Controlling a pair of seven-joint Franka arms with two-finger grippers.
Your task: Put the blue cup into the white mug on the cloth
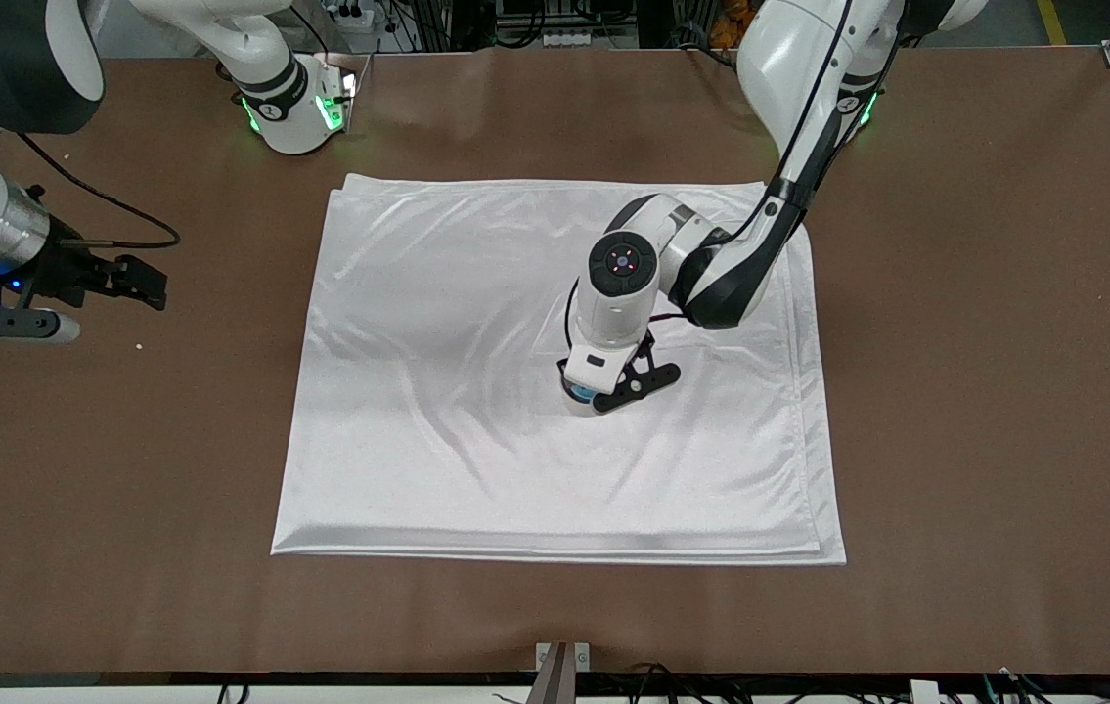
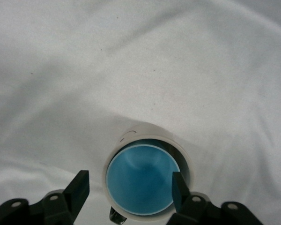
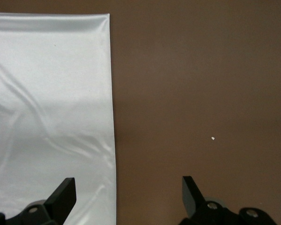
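Two grippers in view, both spread. Left gripper (image 2: 130,191) low over the middle of the cloth (image 1: 476,293), fingers (image 2: 78,187) parted narrower than the white mug (image 2: 136,132), the right one over its rim, the left one just outside it, gripping nothing; contact with the mug's rim not clear from the left wrist view. Blue cup (image 2: 140,180) sitting inside the white mug, its bright blue interior nearly filling the cream rim, a thin shadowed gap showing along one side between the two walls. Mug upright on the cloth, with soft wrinkles around it. Only a dark sliver of what may be the handle visible at the edge of the left wrist view, between the fingers; dots on the mug's side hidden. From the front, both cups almost wholly covered by the left gripper (image 1: 619,383), just a bit of blue (image 1: 579,393) peeking out beneath it. Right gripper (image 1: 66,298) waiting above the bare brown table (image 1: 985,391) toward the right arm's end, beside the cloth's edge (image 3: 51,117), fingers (image 3: 65,194) wide apart and holding nothing.
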